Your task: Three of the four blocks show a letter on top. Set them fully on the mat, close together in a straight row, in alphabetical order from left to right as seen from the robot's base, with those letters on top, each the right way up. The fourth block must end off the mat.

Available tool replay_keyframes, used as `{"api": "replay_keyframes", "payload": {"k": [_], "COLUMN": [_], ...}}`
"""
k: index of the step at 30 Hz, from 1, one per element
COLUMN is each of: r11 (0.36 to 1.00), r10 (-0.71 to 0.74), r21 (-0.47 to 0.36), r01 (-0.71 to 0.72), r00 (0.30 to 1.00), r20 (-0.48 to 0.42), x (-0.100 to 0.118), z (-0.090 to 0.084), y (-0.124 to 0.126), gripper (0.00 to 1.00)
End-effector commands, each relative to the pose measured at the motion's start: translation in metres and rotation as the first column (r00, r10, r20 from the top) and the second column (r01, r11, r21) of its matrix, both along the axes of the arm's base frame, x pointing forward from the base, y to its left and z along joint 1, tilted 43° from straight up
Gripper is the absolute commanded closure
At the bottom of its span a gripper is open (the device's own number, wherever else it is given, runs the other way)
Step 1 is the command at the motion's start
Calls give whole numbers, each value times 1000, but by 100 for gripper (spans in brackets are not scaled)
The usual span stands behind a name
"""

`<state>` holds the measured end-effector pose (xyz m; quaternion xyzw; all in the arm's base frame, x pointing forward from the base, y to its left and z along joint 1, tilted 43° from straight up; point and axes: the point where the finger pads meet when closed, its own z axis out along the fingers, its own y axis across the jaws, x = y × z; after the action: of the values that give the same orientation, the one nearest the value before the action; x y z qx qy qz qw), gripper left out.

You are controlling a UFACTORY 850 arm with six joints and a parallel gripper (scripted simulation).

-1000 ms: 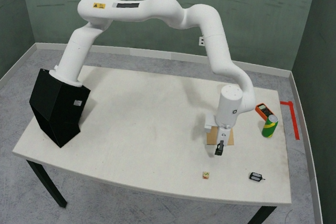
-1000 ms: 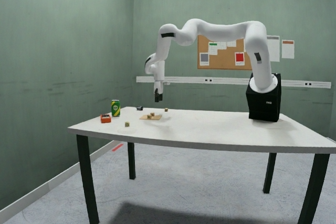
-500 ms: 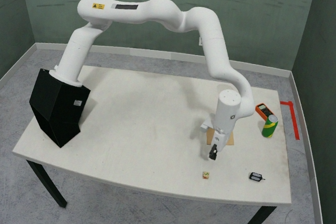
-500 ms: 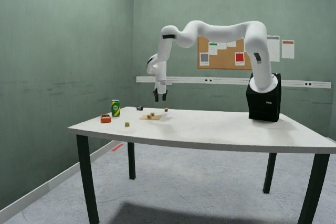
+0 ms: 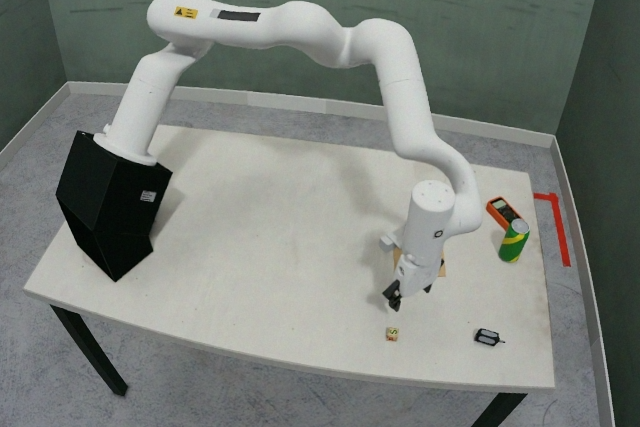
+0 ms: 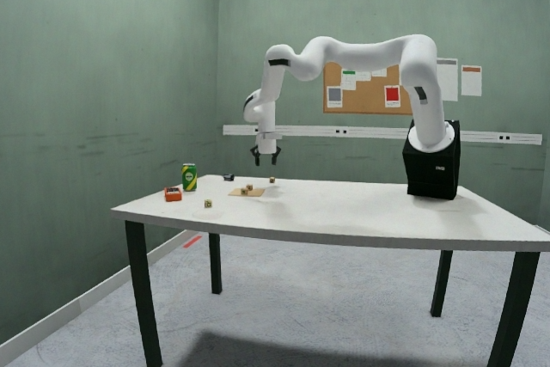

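Note:
My gripper (image 5: 409, 294) is open and empty. It hangs well above the table, over the near edge of the tan mat (image 5: 442, 268), which it mostly hides in the top view. A block with a green S on top (image 5: 391, 333) lies off the mat, near the table's front edge, below and in front of the gripper. In the exterior view the gripper (image 6: 265, 156) hangs above the mat (image 6: 249, 192). Two blocks (image 6: 243, 191) (image 6: 249, 186) sit on the mat. The S block (image 6: 271, 180) lies beyond it. A fourth block (image 6: 207, 203) lies off the mat. Their letters are too small to read.
A green and yellow can (image 5: 513, 240) stands right of the mat, with an orange multimeter (image 5: 504, 211) behind it. A small black object (image 5: 487, 337) lies near the front right edge. The black robot base (image 5: 111, 200) stands at the left end.

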<state>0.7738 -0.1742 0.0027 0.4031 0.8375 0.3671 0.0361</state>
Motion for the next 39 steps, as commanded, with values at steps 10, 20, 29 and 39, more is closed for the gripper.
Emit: {"api": "replay_keyframes", "payload": {"k": [10,20,29,39], "r11": [953,874,821,820], "r10": [-254,-387,-440,-441], "r21": [101,126,125,125], "r01": [286,470,557,559], "r00": [935,828,757,755], "r20": [-248,-406,-483,-484], "x": [-6,-12,-15,-15], "z": [-19,-32,-38,-39], "y": [-20,-32,-37,-37], "gripper": [0,0,0,36]}}
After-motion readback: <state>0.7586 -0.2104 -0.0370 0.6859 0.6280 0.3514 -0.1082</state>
